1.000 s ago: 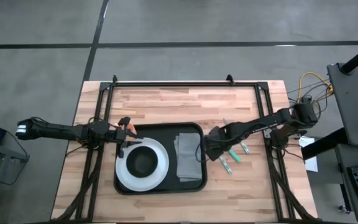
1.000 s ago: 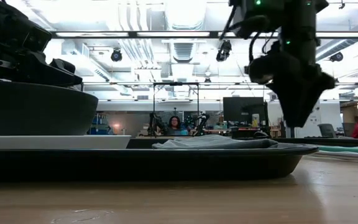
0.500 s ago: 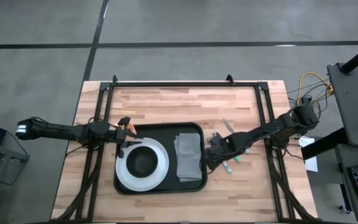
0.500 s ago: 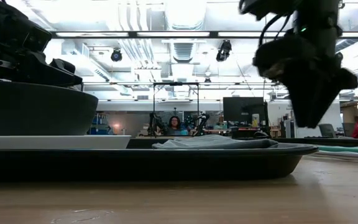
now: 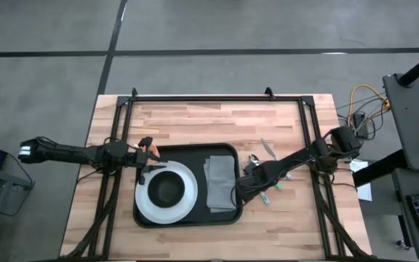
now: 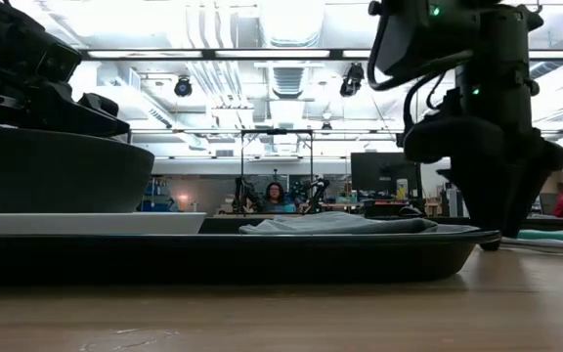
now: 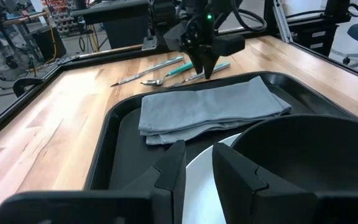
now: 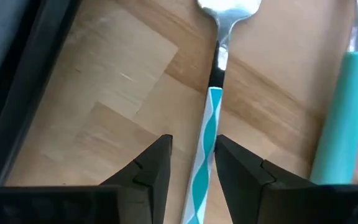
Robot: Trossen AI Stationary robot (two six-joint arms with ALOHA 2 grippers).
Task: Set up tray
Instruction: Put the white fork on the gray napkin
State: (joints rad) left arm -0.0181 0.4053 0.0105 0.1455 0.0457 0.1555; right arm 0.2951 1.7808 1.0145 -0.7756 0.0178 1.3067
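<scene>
The black tray (image 5: 188, 215) lies mid-table and holds a white plate (image 5: 145, 206) with a dark bowl (image 5: 167, 189) on it, and a folded grey cloth (image 5: 220, 183). My right gripper (image 8: 193, 163) is open, low at the table just off the tray's right rim (image 8: 23, 93). Its fingers stand on either side of a utensil's teal-and-white striped handle (image 8: 207, 134), which lies flat on the wood. My left gripper (image 7: 198, 163) is open and hovers over the tray's far left corner, beside the plate (image 7: 210, 168).
More cutlery lies on the wood right of the tray: a plain teal-handled piece (image 8: 340, 118) and a knife (image 5: 268, 149). A black frame (image 5: 217, 97) rails the table's far and side edges. People sit in the room beyond (image 6: 276, 196).
My right gripper has moved toward the table's near edge along the tray's right rim and come down a little to table level, over the striped handle. The left arm, tray, plate and cloth have kept still.
</scene>
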